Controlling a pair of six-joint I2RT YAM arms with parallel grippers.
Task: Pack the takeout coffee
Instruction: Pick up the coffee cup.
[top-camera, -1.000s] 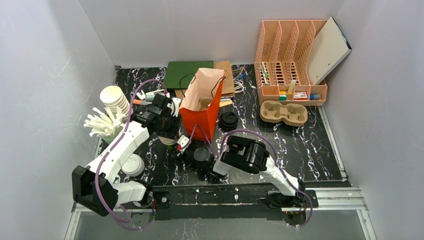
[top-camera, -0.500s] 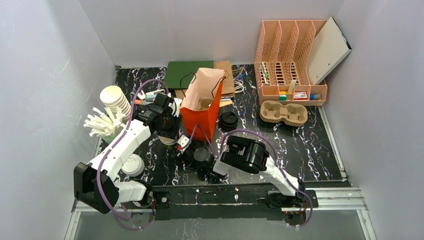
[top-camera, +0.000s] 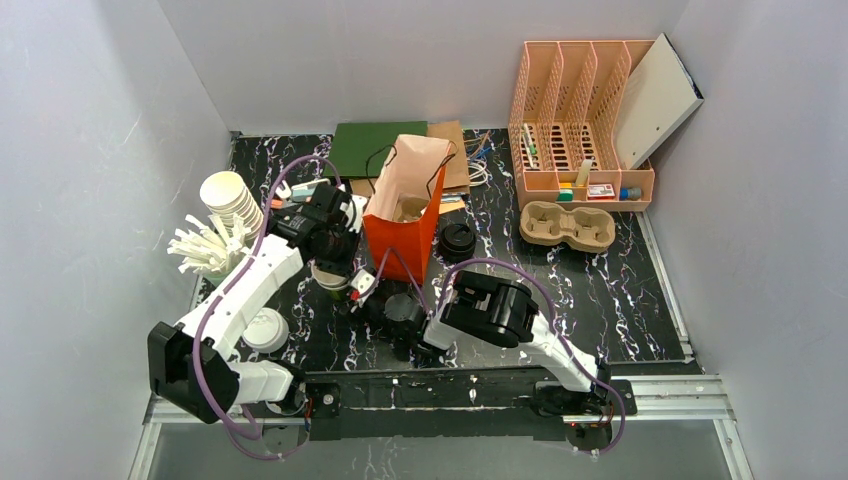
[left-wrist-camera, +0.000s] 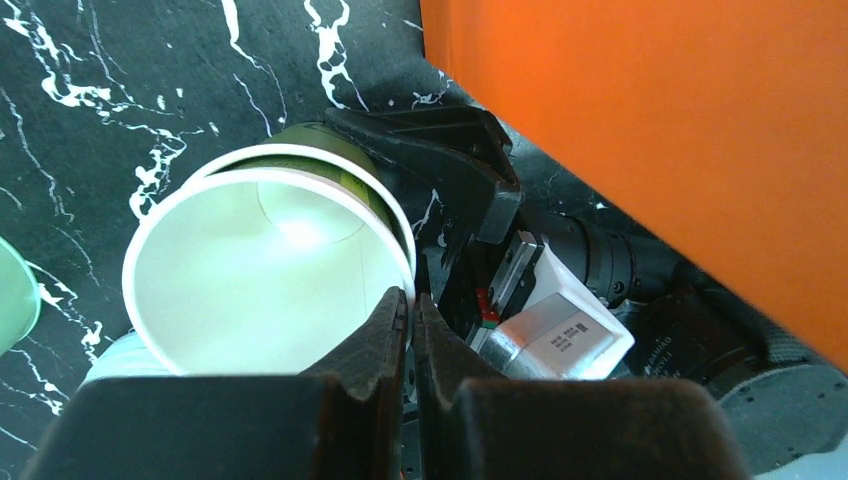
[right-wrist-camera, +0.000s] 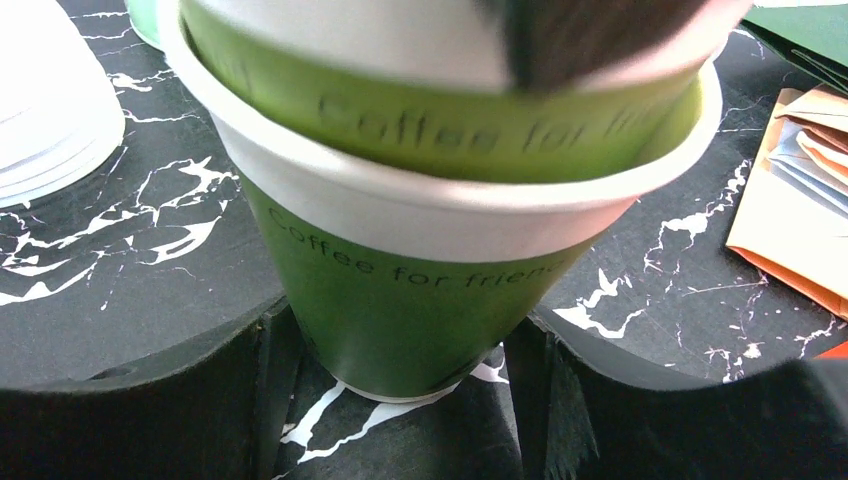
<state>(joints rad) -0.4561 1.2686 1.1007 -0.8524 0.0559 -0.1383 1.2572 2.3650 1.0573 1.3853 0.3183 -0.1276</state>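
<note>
White cup stack (top-camera: 228, 195) far left on bench (top-camera: 620, 300). Left gripper (left-wrist-camera: 410, 300): fingers together, pinching rim of upper green cup (left-wrist-camera: 260, 260). That cup lidless, cream inside, nested at tilt in lower green cup (right-wrist-camera: 400, 300). Right gripper (right-wrist-camera: 400, 365): fingers wide, clamped on both sides of lower green cup near base. Orange bag (top-camera: 405, 220) open, upright, just right of cups. Stack of black lids stands on bench just right of bag, apart from both grippers. Cardboard carrier (top-camera: 565, 225) further right.

2 nested cups (right-wrist-camera: 400, 300)
</note>
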